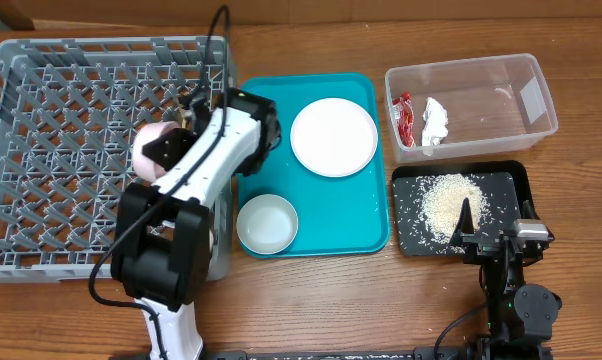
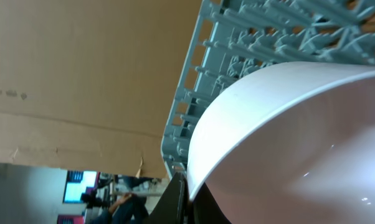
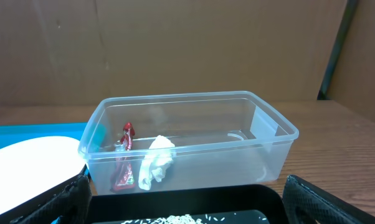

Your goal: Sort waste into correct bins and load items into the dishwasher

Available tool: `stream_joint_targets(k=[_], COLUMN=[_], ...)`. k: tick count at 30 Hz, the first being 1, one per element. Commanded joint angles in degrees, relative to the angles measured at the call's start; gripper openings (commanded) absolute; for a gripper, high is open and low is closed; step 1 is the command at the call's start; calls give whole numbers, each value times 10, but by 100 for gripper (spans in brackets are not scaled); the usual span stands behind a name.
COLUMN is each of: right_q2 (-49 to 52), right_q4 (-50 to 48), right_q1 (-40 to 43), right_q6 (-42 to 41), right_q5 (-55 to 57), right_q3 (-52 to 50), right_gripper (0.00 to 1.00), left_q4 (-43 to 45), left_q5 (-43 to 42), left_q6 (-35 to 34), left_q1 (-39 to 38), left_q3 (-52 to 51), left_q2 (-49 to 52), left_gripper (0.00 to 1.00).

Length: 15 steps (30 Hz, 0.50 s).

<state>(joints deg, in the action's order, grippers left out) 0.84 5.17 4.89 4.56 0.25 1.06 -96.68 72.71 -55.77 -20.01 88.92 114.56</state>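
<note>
Nearest me, the right gripper (image 1: 497, 218) rests released, jaws wide, at the black tray (image 1: 511, 185) with its scatter of rice. A small white bowl (image 1: 267, 222) and the large plate (image 1: 333, 137) wait on the teal tray (image 1: 371, 230). The left gripper (image 1: 169, 143) is clenched on the pale bowl (image 1: 149, 150), held over the dish rack (image 1: 51, 150). Loading looks to be the step in hand. Next, I'd say, lower the bowl between the pegs and let go. Farthest, the clear tub (image 1: 501, 90) holds the red wrapper (image 1: 404, 118) and tissue (image 1: 436, 122).
</note>
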Motion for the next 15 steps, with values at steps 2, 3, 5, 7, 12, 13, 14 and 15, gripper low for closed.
stream_joint_targets(k=[2,3,5,7,12,13,14,15], right_q2=[-5,-5,-5,-5,-5,-5,-5,-5], right_q4=[-3,-3,-3,-3,-3,-3,-3,-3], right_q1=[1,1,1,1,1,1,1,1], right_q6=[2,2,2,2,2,2,2,2], right_q5=[0,0,0,0,0,0,0,0], right_q3=[-6,-6,-6,-6,-6,-6,-6,-6], right_gripper=[100,100,100,100,100,100,100,100], left_q4=[10,20,34,47,57,60,65,68], left_q5=[-26,-49,-77,-90,-102,-106,-115,-123], left_q6=[-34,-34,-34,-34,-30,-30,-29,-29], left_q1=[15,15,14,10,-1,-2,-3,-4], left_q3=[13,13,12,12,12,12,12,12], left_q2=[-7,-7,-7,-7,-6,-6,-6,-6], left_gripper=[4,4,4,4,4,4,4,5])
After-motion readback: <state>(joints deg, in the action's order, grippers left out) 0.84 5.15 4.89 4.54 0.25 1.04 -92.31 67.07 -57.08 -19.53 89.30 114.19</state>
